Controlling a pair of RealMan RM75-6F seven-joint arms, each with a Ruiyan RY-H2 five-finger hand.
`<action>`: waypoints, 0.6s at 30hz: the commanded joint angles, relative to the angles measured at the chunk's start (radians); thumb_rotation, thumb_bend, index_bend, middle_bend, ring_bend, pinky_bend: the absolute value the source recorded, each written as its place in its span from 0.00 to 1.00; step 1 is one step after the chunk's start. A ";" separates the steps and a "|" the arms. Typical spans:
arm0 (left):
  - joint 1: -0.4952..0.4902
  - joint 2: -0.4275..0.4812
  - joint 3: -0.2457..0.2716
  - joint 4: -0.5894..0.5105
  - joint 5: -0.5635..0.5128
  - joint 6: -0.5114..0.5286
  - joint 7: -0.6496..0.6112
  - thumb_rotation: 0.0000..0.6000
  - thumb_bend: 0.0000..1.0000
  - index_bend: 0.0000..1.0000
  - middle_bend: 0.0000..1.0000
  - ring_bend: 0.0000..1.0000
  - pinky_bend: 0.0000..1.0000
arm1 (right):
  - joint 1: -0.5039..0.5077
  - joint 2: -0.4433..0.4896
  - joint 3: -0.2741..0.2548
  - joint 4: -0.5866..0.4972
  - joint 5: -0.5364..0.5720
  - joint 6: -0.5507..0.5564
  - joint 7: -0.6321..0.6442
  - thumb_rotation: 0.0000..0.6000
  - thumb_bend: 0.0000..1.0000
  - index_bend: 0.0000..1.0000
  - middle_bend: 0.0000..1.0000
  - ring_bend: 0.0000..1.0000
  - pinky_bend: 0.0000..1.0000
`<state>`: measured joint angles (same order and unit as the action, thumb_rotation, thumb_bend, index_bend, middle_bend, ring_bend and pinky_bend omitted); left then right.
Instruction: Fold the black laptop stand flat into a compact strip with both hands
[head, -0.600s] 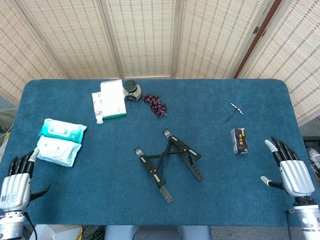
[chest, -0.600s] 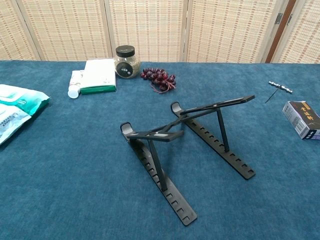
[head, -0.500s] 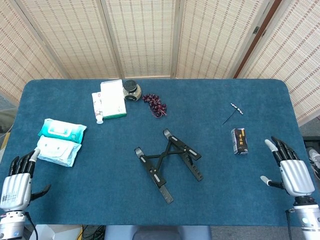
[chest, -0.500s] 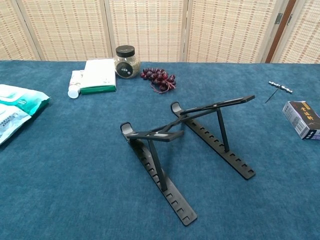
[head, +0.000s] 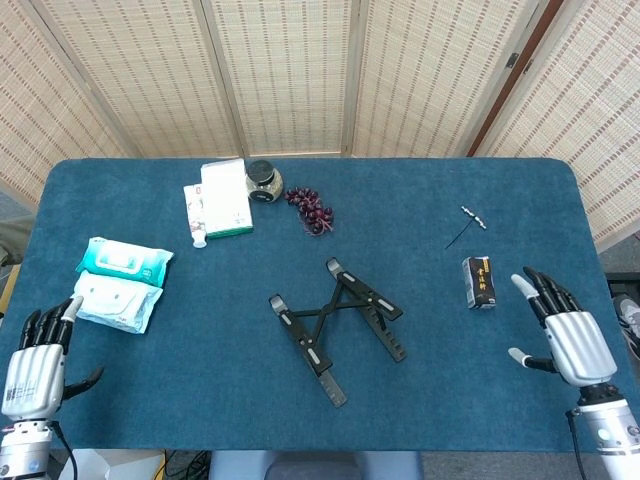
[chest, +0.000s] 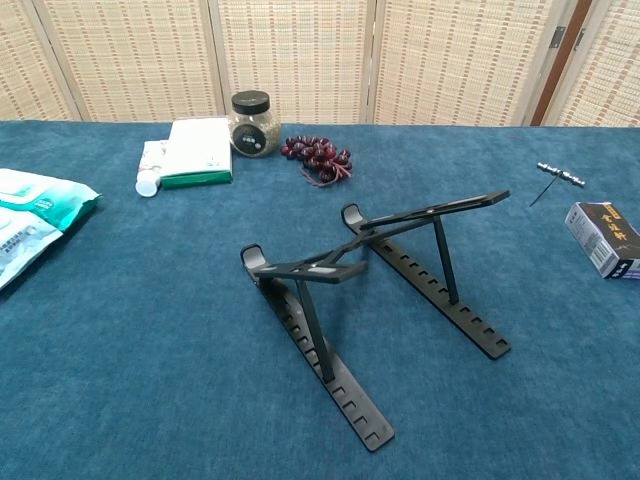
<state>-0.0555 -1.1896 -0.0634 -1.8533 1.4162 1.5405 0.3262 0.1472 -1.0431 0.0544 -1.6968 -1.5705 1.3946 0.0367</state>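
Black and still fully propped up, the laptop stand (head: 336, 329) is sitting near the middle of the blue table (head: 480, 390), and from the chest view we're seeing both support arms raised off the notched base rails (chest: 322, 355), with the two rails splayed apart. Nothing is touching it.

We're keeping our left hand (head: 34, 362) at the near left corner, fingers spread and pointing away from us, thumb sticking out to the side, holding nothing. It's hanging just beside the wet wipe packs (head: 118, 283) without touching them, as far as we can tell. Our right hand (head: 566, 333) is doing the same thing at the near right edge: fingers fanned out, thumb out, nothing in it. It's hovering near the small dark box (head: 480, 282), but a gap is showing between them. Both hands are well apart from the stand, and neither one is showing up in the chest view.

Farther back we're looking at a white and green box (head: 226, 197) with a little bottle beside it, a jar with a black lid (head: 264, 181), a bunch of dark grapes (head: 311, 209), and a thin metal tool (head: 466, 225) off to the right.
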 joint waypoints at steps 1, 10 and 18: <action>-0.001 0.001 0.000 -0.001 0.003 0.000 0.000 1.00 0.15 0.03 0.09 0.09 0.00 | 0.040 0.017 0.003 -0.019 -0.028 -0.042 0.019 1.00 0.03 0.00 0.00 0.00 0.15; 0.005 0.006 0.004 -0.005 0.006 0.008 -0.001 1.00 0.15 0.03 0.09 0.09 0.00 | 0.153 0.010 0.032 -0.054 -0.007 -0.185 0.046 1.00 0.03 0.00 0.07 0.03 0.26; 0.012 0.010 0.005 -0.009 0.005 0.016 0.003 1.00 0.15 0.03 0.09 0.09 0.00 | 0.233 0.056 0.004 -0.065 -0.018 -0.330 0.101 1.00 0.03 0.04 0.20 0.17 0.39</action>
<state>-0.0431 -1.1794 -0.0586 -1.8629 1.4209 1.5571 0.3295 0.3584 -1.0037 0.0693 -1.7566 -1.5824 1.0947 0.1163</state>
